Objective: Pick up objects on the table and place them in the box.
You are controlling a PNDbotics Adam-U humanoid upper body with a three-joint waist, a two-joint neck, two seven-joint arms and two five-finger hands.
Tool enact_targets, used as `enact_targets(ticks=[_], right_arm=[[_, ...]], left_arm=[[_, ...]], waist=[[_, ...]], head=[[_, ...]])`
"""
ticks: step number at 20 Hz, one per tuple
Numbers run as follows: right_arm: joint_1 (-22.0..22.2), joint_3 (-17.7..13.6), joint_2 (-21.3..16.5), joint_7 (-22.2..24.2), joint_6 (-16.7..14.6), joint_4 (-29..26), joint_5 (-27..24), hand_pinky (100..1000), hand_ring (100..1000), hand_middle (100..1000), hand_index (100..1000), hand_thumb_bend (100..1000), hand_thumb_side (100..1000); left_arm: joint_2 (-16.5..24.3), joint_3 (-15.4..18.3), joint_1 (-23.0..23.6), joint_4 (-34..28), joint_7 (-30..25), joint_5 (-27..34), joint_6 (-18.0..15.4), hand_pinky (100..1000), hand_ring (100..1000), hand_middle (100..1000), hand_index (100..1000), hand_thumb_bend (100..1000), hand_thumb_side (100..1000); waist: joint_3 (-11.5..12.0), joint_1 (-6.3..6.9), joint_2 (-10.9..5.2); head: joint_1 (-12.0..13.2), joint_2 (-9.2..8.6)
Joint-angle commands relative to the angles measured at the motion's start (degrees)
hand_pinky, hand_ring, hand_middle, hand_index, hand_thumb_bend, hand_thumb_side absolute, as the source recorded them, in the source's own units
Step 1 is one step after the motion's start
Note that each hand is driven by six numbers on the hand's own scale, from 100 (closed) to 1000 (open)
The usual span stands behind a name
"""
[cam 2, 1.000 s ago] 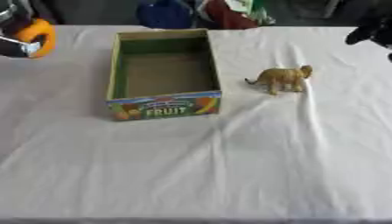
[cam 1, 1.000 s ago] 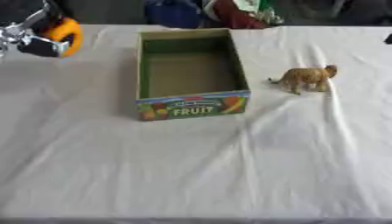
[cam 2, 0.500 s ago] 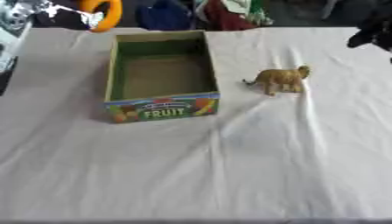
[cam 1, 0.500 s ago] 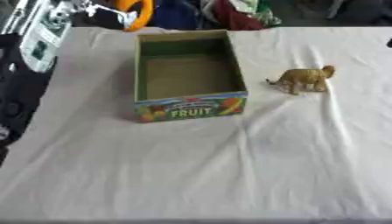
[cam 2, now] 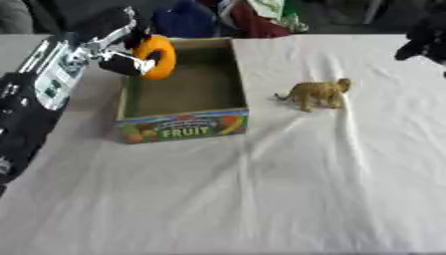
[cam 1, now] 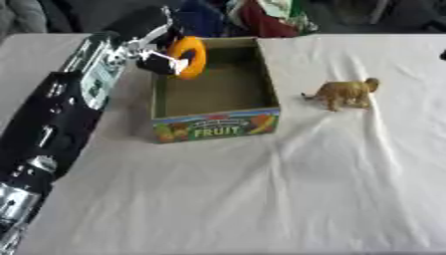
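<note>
Your left hand (cam 1: 155,56) is up over the left wall of the box (cam 1: 214,123), with its fingers (cam 2: 120,63) curled round an orange ring (cam 1: 190,57). The ring looks smooth and glossy, a chunky doughnut shape, held on edge so you see it as a tall oval. It hangs above the box's left rim, partly over the inside. The arm behind it runs down the left side of the view, black shell with silvery panels.

The box is an open cardboard tray, rectangular, plain brownish-green inside, and its front panel has a colourful printed label reading FRUIT. Nothing shows lying on its floor.

The toy animal (cam 1: 344,92) stands on the counter (cam 1: 261,199) to the right of the box, near it but not touching. It's tan, matte-looking, four-legged with a thin tail pointing toward the box; too blurry to tell more than that.

The counter has a white cloth over it, soft and wrinkled, with creases running out from the box's front right corner.

Your right hand (cam 2: 424,37) shows only as a dark shape at the top right edge of the right eye view, and I can't tell how it's set.
</note>
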Motion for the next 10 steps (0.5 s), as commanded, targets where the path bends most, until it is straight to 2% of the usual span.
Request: enact_targets(ticks=[1, 3, 4, 5, 6, 7, 8, 10], right_arm=[[-1.07, -0.45, -1.08, 0.28, -0.2, -0.31, -0.23, 629, 606, 623, 744, 100, 723], [-1.06, -0.53, -1.23, 0.28, -0.26, -0.13, -0.14, 630, 606, 623, 744, 100, 721], [-1.1, -0.57, -1.33, 0.28, -0.27, 0.07, -0.02, 630, 607, 624, 744, 100, 715], [-1.17, -0.61, -1.46, 0.28, -0.29, 0.35, 0.14, 630, 607, 624, 744, 100, 714], [-1.24, -0.61, -1.58, 0.3, -0.34, 0.65, 0.3, 630, 607, 624, 744, 100, 714], [-1.39, -0.57, -1.9, 0.38, -0.41, 1.03, 0.53, 630, 609, 625, 746, 100, 702], [-1.63, -0.51, -2.27, 0.48, -0.59, 1.47, 0.85, 630, 609, 626, 746, 100, 700], [-2.22, -0.5, -3.56, 0.71, -1.09, 2.55, 1.55, 634, 617, 633, 751, 100, 659]], left_arm=[[0.04, -0.18, -0.73, -0.02, 0.87, 0.09, -0.79, 585, 540, 504, 666, 503, 580], [0.2, -0.57, -0.41, -0.81, 0.86, 1.16, -0.69, 648, 624, 587, 730, 583, 662], [0.36, -0.8, -0.17, -1.49, 0.68, 2.41, -0.52, 683, 669, 637, 757, 692, 742], [0.67, -1.09, 0.12, -2.51, 0.55, 3.89, -0.27, 702, 693, 666, 773, 748, 776], [1.03, -1.38, 0.43, -3.68, 0.35, 5.33, 0.08, 702, 693, 666, 773, 748, 776], [1.6, -1.62, 0.84, -5.36, 0.3, 6.93, 0.42, 730, 726, 705, 790, 827, 805], [2.33, -1.81, 1.42, -7.37, 0.2, 8.72, 0.89, 732, 728, 708, 792, 830, 806], [3.83, -1.76, 2.77, -11.63, -0.06, 12.85, 2.26, 753, 757, 744, 811, 900, 850]], waist=[[-0.12, -0.29, -0.78], [0.02, -0.28, -0.75], [0.15, -0.26, -0.75], [0.29, -0.24, -0.75], [0.4, -0.22, -0.74], [0.56, -0.21, -0.73], [0.66, -0.18, -0.73], [1.01, -0.16, -0.76]], head=[[0.15, -0.62], [0.11, -0.64], [0.07, -0.65], [-0.01, -0.71], [-0.13, -0.77], [-0.23, -0.77], [-0.29, -0.78], [-0.74, -0.75]])
